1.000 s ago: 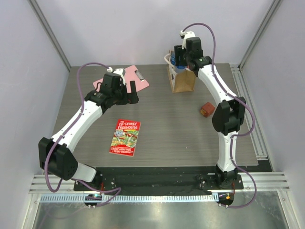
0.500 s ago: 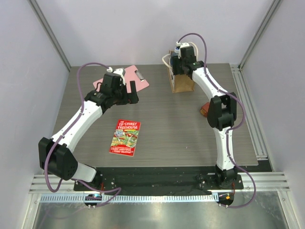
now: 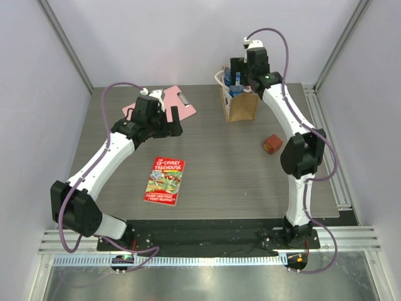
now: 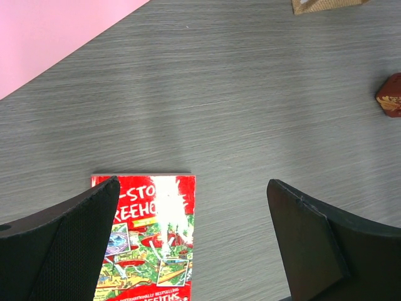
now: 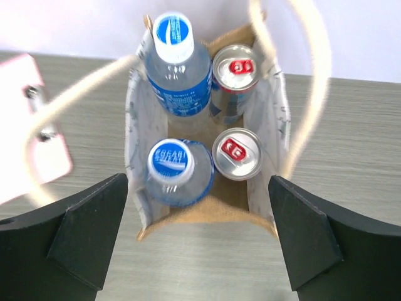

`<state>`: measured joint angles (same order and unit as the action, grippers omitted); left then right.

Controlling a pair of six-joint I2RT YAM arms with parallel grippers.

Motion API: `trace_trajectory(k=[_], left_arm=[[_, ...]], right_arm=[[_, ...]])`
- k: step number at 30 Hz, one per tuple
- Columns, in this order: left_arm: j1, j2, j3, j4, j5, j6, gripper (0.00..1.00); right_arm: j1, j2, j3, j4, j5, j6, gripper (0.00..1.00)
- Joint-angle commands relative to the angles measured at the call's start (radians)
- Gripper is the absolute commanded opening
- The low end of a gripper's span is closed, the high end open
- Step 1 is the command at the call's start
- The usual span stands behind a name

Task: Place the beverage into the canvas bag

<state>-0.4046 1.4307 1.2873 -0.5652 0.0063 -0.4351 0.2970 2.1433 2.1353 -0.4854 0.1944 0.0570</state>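
top: my right claw (image 3: 240,78) hangs over canvas bag (image 3: 242,108) at surface (image 3: 219,163) far edge | left wrist: left claw (image 4: 194,244) spread wide above book (image 4: 150,241) | right wrist: claw spread, empty; beverage (image 5: 170,164), seemingly the blurred bottle, upright inside bag

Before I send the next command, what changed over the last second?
The right hand dipped into the canvas bag, opened, let go of a bottle standing inside, then rose clear above it. The left hand, book, pink clipboard and red-brown block stayed put.
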Motion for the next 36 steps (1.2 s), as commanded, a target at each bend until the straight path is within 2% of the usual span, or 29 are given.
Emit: trace_trajectory(k=[1,5,7,8,12,17,20,23,27,36], left_arm=[[0.006,-0.046,0.006,0.039,0.038,0.007,1.0],[0.006,-0.07,0.001,0.063,0.093,0.013,1.0],[0.006,-0.105,-0.015,0.111,0.154,0.01,1.0],[0.007,-0.119,-0.023,0.129,0.182,0.009,1.0],[0.006,-0.176,-0.04,0.205,0.262,-0.023,1.0],[0.004,-0.297,-0.072,0.237,0.304,-0.062,1.0],[0.004,-0.375,-0.108,0.254,0.287,-0.077,1.0],[0.004,-0.441,-0.126,0.234,0.287,-0.086,0.99],[0.004,-0.503,-0.172,0.223,0.278,-0.105,1.0],[0.004,-0.552,-0.203,0.194,0.228,-0.111,1.0]], right_arm=[[0.002,-0.221,-0.006,-0.073,-0.01,0.134,1.0],[0.033,-0.409,-0.196,-0.087,0.014,0.272,1.0],[0.033,-0.523,-0.326,-0.094,-0.041,0.313,1.0],[0.033,-0.558,-0.366,-0.094,-0.121,0.326,1.0],[0.045,-0.747,-0.59,-0.093,-0.132,0.45,1.0],[0.048,-1.007,-0.809,-0.094,-0.092,0.495,1.0],[0.048,-1.092,-0.905,-0.094,-0.105,0.503,1.0],[0.048,-1.175,-0.991,-0.096,-0.142,0.501,1.0],[0.048,-1.261,-1.046,-0.094,-0.113,0.489,1.0],[0.048,-1.292,-1.066,-0.091,-0.145,0.462,1.0]])
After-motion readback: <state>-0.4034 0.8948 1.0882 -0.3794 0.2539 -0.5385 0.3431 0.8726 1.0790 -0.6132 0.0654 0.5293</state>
